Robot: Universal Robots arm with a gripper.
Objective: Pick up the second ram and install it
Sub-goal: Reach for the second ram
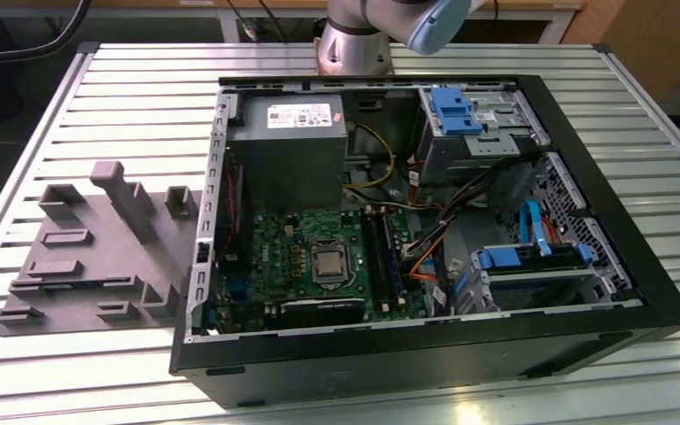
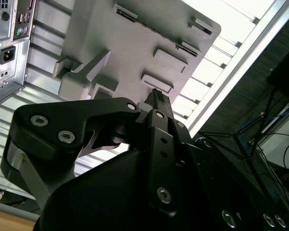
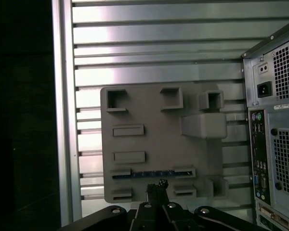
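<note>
Gripper [image 3: 156, 185]: hangs above the grey holder plate and clear of it. In both wrist views its black linkage fills the foreground [image 2: 156, 96].
Fingers [image 2: 159, 103]: pressed together at the tips, with nothing pinched between them.
Second ram [image 3: 151, 174]: not picked up. In the first wrist view it lies along the holder plate as a long, thin, dark strip with a bluish edge. Each end sits in a small notched block near one edge of the plate.
Fingers to ram: the fingertips line up with about the middle of the stick's length and are apart from it.
Holder plate [image 3: 154, 139]: a flat grey plastic plate carrying rectangular blocks, open pockets and one taller slanted post. It lies flat on the table, and in the exterior view [image 1: 116, 266] it is to the exterior view's left of the computer case, just beside it.
Table [image 3: 159, 57]: slatted bright metal with a raised rail along its edge. It carries both the plate and the case.
Computer case [image 1: 435, 354]: a black tower lying on its side with the side panel off. Its rear panel, with sockets and vent mesh, shows in the first wrist view [image 3: 279, 120].
Motherboard [image 1: 281, 257]: green, inside the case, with the processor socket near its middle.
Memory slots [image 1: 382, 252]: long black slots just beside the socket. Whether any of them holds a stick cannot be told.
Power supply [image 1: 287, 150]: a grey box in the case beyond the motherboard.
Arm [image 1: 358, 35]: its base stands at the table's far edge, behind the case.
</note>
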